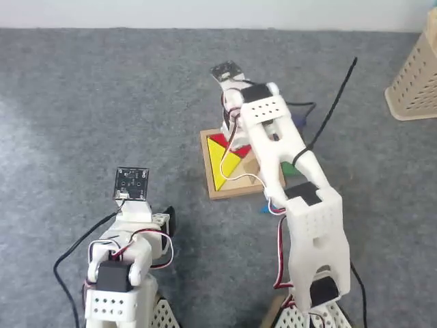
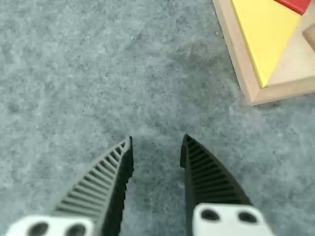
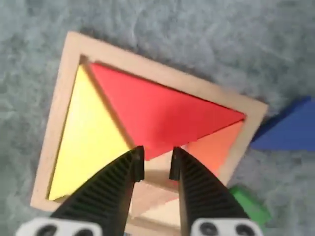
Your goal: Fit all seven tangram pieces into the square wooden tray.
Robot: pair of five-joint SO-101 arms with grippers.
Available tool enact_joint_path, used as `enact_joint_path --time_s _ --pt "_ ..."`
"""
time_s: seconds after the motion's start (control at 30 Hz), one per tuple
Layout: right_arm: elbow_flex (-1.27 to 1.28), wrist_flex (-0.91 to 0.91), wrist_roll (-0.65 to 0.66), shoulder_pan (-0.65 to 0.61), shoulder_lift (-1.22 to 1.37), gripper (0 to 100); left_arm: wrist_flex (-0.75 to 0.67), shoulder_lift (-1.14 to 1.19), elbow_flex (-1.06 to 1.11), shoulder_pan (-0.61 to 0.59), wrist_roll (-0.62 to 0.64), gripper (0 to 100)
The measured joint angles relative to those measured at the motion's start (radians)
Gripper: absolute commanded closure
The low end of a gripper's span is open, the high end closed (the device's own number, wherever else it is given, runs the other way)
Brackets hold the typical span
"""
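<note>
Here the right gripper (image 3: 156,160), narrowly parted, seems empty above red triangle (image 3: 162,115).

Yellow triangle (image 3: 88,132), red triangle (image 3: 162,115)

Pale matt wood — tray (image 3: 56,123); rough grey cloth — table (image 1: 68,102).

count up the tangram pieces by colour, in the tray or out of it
yellow piece: 1
red piece: 1
orange piece: 1
blue pieces: 2
green piece: 1
brown piece: 1
total: 7 in view
</note>
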Motion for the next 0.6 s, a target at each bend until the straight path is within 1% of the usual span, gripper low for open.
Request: enact_joint_path --time_s 0.07,0.17,0.27,0.33,0.43,0.6 --pt "-0.025 0.055 0.0 0.0 -0.061 98.7 0.0 0.0 0.0 0.0 0.0 85" --pt "-0.031 0.117 0.0 0.0 -0.184 99.1 0.0 0.0 0.0 -0.002 0.0 85" --pt "0.029 0.124 0.0 0.0 -0.29 99.1 0.0 0.0 0.0 0.002 0.0 85" --pt "0.123 0.087 0.0 -0.003 -0.356 99.1 0.0 0.0 0.0 0.002 0.0 85" --pt "0.344 -0.04 0.0 -0.006 -0.47 99.1 0.0 0.0 0.0 0.0 0.0 85" --pt "0.83 -0.393 0.0 -0.005 -0.628 99.1 0.0 0.0 0.0 -0.002 0.0 85"
